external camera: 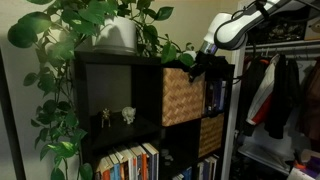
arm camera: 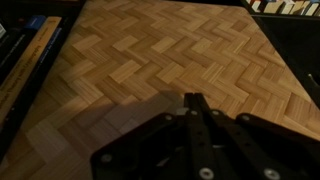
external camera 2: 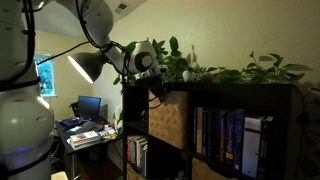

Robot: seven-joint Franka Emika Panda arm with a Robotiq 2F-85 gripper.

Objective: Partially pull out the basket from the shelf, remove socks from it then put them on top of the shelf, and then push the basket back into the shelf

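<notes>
- Woven basket [external camera: 183, 96] sits in shelf [external camera: 110, 90], not pulled out yet.
- Pincer [arm camera: 197, 103] at its front; fingers look together, holding nothing.
- Next: hook rim, pull partway.

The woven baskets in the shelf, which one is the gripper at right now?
The upper basket, in the top row of the shelf. The gripper hangs at its top corner; the lower basket sits a row down, well clear.

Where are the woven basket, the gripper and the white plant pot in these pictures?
woven basket [external camera: 182, 96], exterior view, middle of its woven front.
gripper [external camera: 193, 64], exterior view, its dark fingertips at the basket's upper edge.
white plant pot [external camera: 117, 35], exterior view, middle of its side.
</notes>
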